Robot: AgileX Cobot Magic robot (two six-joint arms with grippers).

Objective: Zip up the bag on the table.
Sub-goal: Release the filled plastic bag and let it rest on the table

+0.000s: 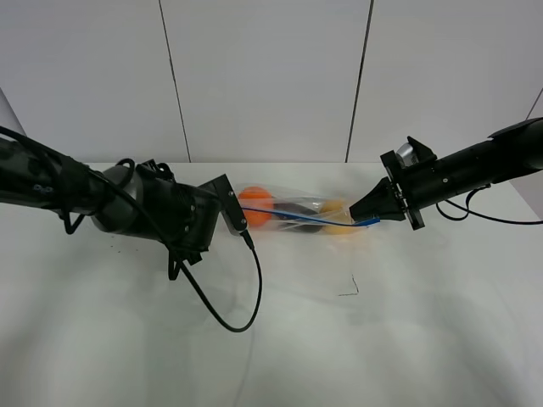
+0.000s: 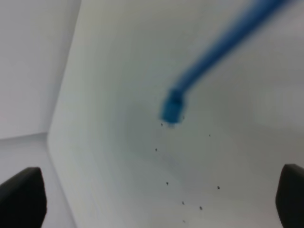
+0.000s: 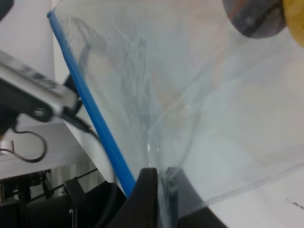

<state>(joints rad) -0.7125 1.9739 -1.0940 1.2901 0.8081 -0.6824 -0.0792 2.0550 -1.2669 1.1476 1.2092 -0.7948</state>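
The clear bag (image 1: 299, 214) lies on the white table (image 1: 382, 339), with an orange (image 1: 255, 206), a dark eggplant and a yellow fruit (image 1: 336, 209) showing through it. Its blue zip strip (image 1: 305, 218) runs along the near edge. My left gripper (image 1: 237, 210) is open at the bag's left end. In the left wrist view its fingertips (image 2: 21, 199) stand wide apart, and the strip's end (image 2: 172, 107) lies ahead, untouched. My right gripper (image 1: 373, 219) is shut on the bag's right corner. In the right wrist view its fingers (image 3: 152, 199) pinch the plastic beside the blue strip (image 3: 90, 104).
A black cable (image 1: 242, 315) loops from the left arm onto the table in front of the bag. A small dark mark (image 1: 349, 288) lies on the tabletop nearer the front. White wall panels stand behind the table.
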